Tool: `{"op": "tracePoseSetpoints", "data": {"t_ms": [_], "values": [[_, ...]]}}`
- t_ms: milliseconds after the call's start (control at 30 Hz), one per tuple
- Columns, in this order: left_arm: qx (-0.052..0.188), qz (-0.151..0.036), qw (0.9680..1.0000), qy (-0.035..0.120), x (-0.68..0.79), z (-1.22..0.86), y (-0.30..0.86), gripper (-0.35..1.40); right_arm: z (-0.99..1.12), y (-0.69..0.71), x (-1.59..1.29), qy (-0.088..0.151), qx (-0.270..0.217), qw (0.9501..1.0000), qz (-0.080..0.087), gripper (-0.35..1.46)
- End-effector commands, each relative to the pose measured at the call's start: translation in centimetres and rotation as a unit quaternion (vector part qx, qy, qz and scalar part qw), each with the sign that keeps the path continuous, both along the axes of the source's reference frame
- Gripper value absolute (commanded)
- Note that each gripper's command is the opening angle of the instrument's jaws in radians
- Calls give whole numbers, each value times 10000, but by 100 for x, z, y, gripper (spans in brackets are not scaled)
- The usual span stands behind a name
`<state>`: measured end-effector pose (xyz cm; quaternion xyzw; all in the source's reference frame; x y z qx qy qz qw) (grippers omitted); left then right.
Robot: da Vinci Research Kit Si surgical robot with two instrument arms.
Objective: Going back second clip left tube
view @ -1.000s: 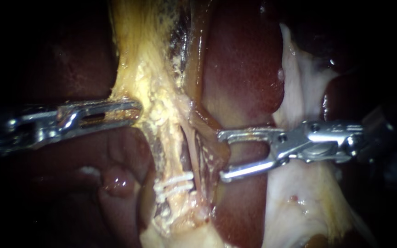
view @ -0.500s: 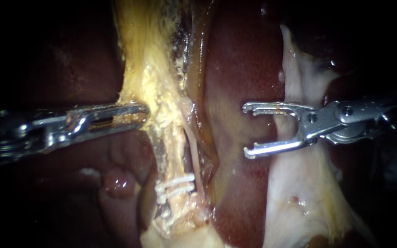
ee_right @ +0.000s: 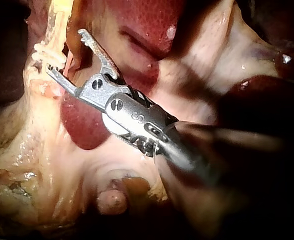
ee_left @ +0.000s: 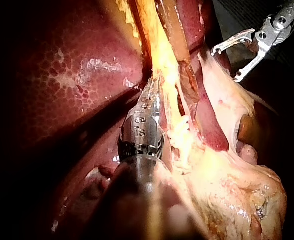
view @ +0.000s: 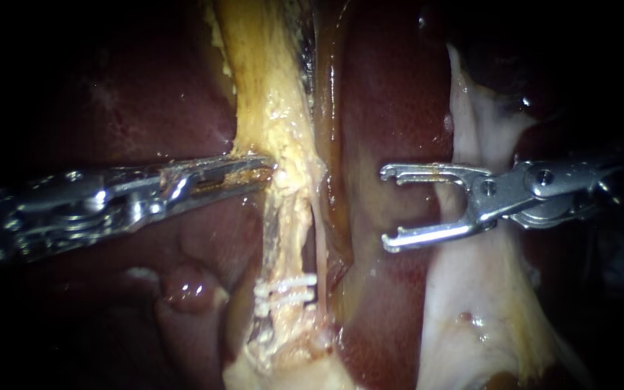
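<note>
Right instrument (view: 386,209): jaws wide apart, nothing between them, over liver (view: 388,108), clear of tube (view: 292,231). Left instrument (view: 258,168): jaws clamped on yellow tissue strand (view: 261,79) just above tube. White clips (view: 287,287) sit across tube lower down, below both instruments' level. Pale fatty tissue (view: 471,303) under right instrument's shaft.

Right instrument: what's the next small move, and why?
Probably draw the right instrument back along its shaft, away from the tube. Its jaws are open and empty, apart from the tube, and white clips already sit across it. The left instrument is shut on the yellow tissue above, so it should probably not move.
</note>
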<state>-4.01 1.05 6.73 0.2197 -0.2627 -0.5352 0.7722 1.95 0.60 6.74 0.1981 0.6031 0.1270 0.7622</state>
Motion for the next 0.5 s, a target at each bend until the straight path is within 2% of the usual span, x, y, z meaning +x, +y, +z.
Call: {"op": "tracePoseSetpoints", "data": {"t_ms": [33, 500], "values": [[4, -3, 10000, 1, 0, 0, 0, -35, 0, 0, 0, 3, 1, 10000, -4, 60], [5, -4, 10000, 1, -1, -2, -1, -35, 0, 0, 0, 16, -25, 10000, -23, 60]]}}
